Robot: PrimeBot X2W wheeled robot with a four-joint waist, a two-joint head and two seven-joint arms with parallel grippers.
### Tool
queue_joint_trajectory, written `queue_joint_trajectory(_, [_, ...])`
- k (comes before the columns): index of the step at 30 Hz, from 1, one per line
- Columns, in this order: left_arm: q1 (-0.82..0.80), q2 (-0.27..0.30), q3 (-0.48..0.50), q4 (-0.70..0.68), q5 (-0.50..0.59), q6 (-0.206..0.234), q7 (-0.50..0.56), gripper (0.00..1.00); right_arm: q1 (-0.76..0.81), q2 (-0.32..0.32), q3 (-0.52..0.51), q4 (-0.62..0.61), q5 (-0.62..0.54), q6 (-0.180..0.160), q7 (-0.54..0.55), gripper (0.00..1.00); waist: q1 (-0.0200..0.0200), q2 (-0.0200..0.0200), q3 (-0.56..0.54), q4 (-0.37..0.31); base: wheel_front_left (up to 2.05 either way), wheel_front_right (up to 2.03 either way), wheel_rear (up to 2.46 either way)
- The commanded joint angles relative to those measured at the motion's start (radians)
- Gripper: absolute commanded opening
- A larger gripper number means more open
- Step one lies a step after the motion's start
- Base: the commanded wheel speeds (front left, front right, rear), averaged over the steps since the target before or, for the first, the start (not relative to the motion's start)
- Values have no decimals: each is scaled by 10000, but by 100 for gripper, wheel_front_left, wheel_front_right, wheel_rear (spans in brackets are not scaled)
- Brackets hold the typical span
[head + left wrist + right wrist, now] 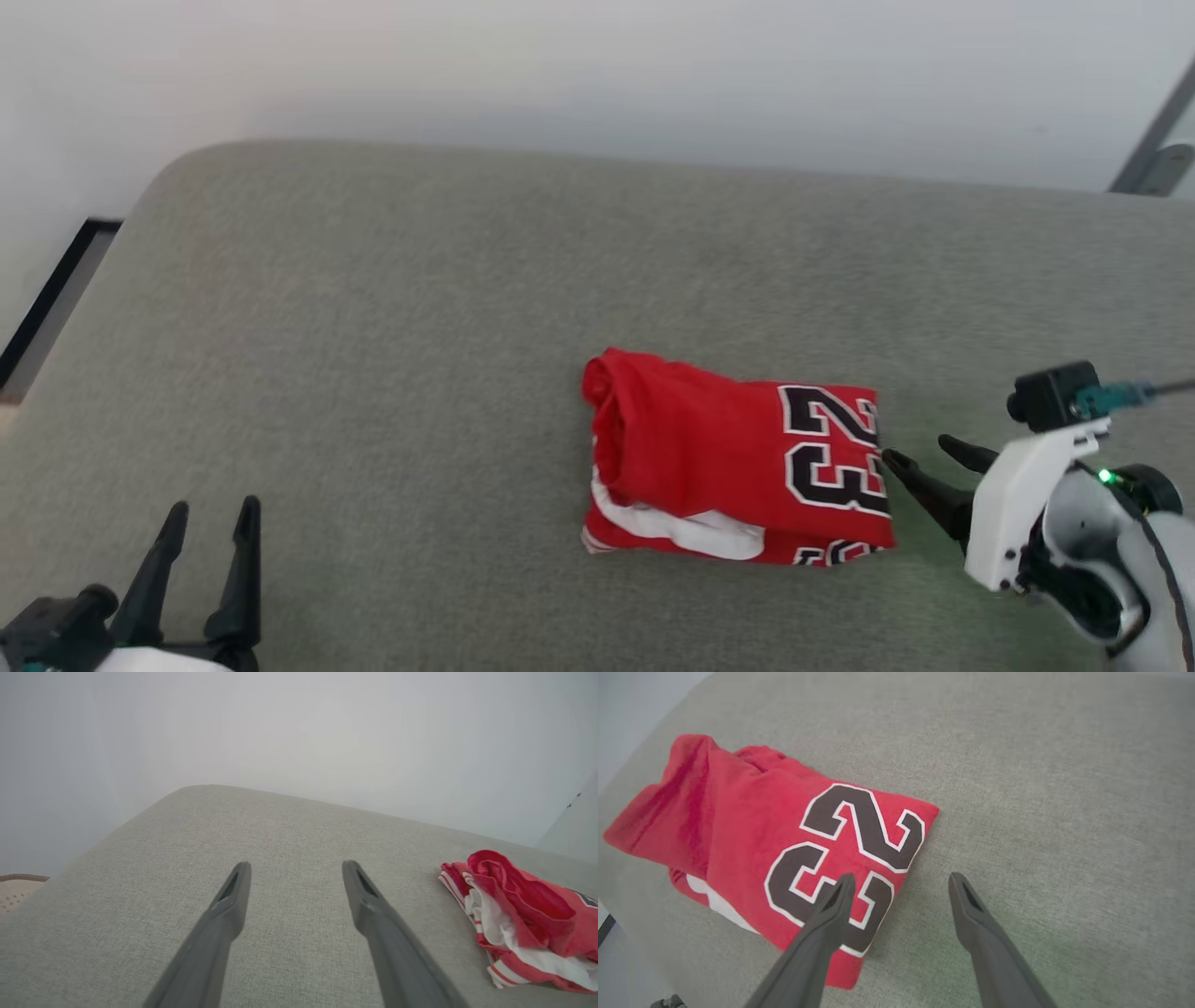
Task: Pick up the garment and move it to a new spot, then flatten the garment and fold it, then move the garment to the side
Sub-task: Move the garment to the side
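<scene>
The garment (728, 448) is a red jersey with black numerals outlined in white, lying folded in a compact bundle on the grey cushion. White sleeve fabric and striped trim peek out at its near edge (495, 924). My right gripper (924, 455) hovers open just off the bundle's right edge, fingertips pointing at the numerals. In the right wrist view one finger (831, 910) lies over the numerals of the garment (752, 826), the other over bare cushion. My left gripper (210, 513) stands open at the lower left, far from the garment, with nothing between its fingers (238, 891).
The grey cushion (373, 327) spreads wide to the left and behind the bundle. A pale wall runs behind it. A dark-framed edge (47, 299) shows at the far left, and a grey metal strut (1153, 149) at the upper right.
</scene>
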Motion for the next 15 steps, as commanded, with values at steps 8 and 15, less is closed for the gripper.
queue_joint_trajectory(8, [-586, -113, -313, 208, -152, -34, -43, 100, -866, -67, 38, 772, 278, -5, 2873, 100, 0, -1, 742, 861, 0, 0, 0])
queue_joint_trajectory(15, [-943, -242, -482, 411, -178, -34, -43, 100, -1135, 554, 113, 1415, -82, -3, 4594, 100, 0, -1, 1080, 1148, 0, 0, 0])
